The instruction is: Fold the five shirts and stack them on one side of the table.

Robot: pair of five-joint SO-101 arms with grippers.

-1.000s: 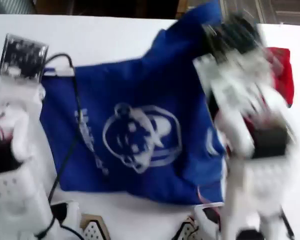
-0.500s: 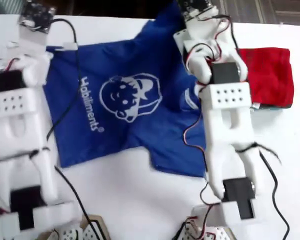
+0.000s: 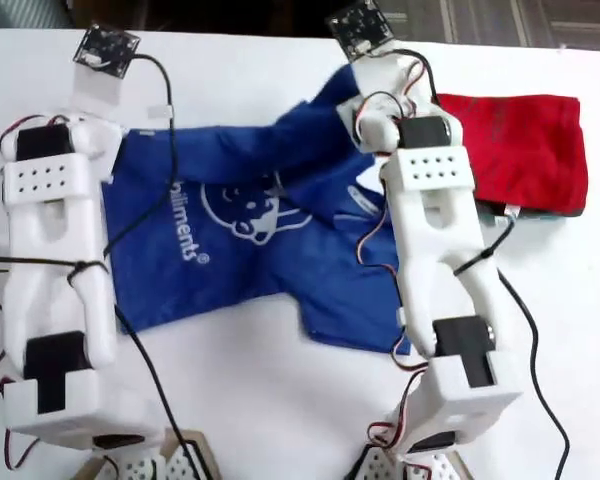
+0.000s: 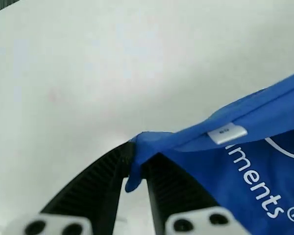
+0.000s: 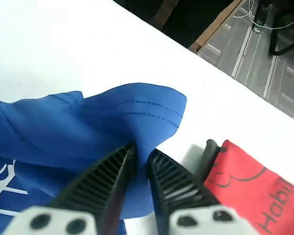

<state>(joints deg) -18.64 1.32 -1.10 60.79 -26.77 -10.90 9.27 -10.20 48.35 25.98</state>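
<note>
Blue shirt lies across the middle of the desk, its far edge bunched and lifted. Our left end effector is clamped on a corner of that edge. The right end effector pinches blue fabric just beside the folded red shirt near the far right corner. To fold cleanly, we should carry both pinches toward the near edge together and level, with the cloth taut between them.
</note>
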